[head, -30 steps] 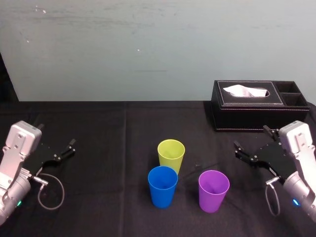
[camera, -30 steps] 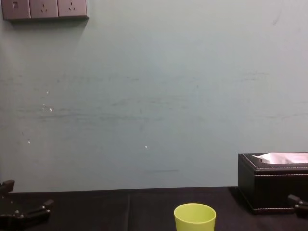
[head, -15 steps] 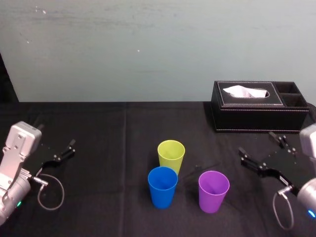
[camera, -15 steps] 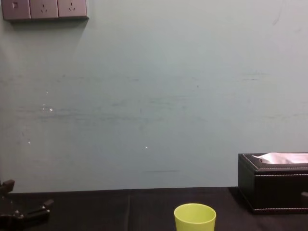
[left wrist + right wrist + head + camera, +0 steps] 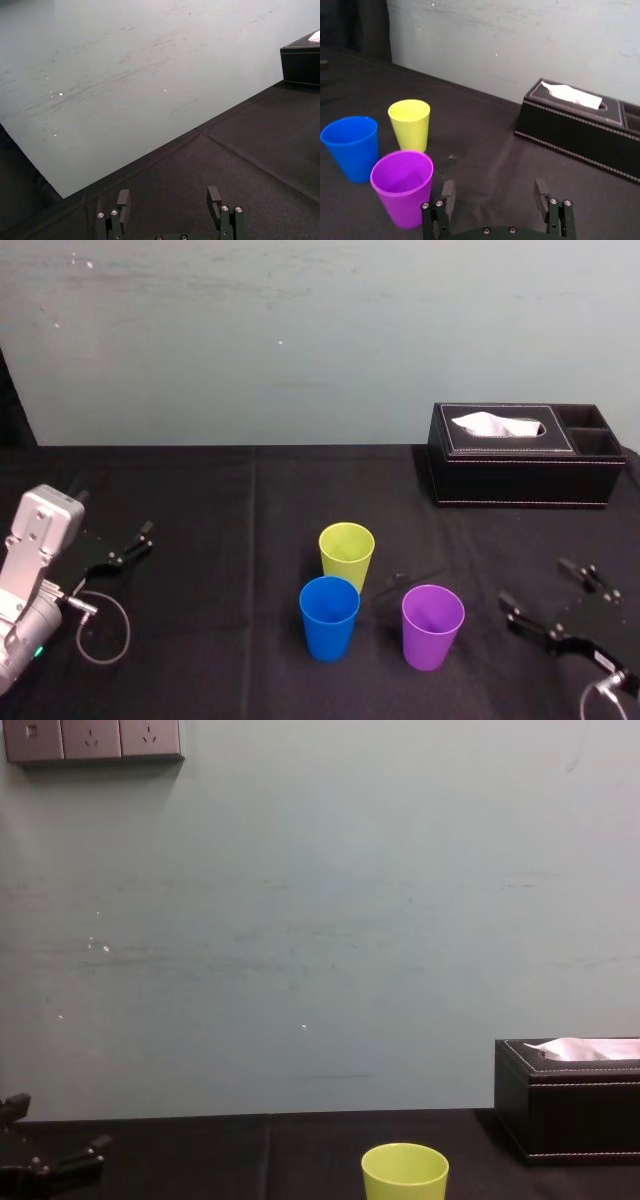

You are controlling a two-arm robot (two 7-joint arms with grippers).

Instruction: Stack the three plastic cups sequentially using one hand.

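Three plastic cups stand upright and apart mid-table: the lime-green cup [image 5: 346,554] farthest back, the blue cup [image 5: 329,617] in front of it to the left, the purple cup [image 5: 432,626] to the right. My right gripper [image 5: 545,599] is open and empty, low at the front right, a short way right of the purple cup. In the right wrist view its fingers [image 5: 448,194] spread wide, with the purple cup [image 5: 402,186], blue cup [image 5: 351,147] and green cup [image 5: 410,123] ahead. My left gripper [image 5: 128,544] rests open at the far left, its fingers [image 5: 122,202] empty.
A black tissue box [image 5: 524,454] stands at the back right by the wall. Black cloth [image 5: 230,520] covers the table. A cable loop [image 5: 100,625] lies by the left arm. The green cup's rim [image 5: 404,1168] shows in the chest view.
My right arm has drawn back toward the front right edge, still open. The cups and the left arm have not moved.
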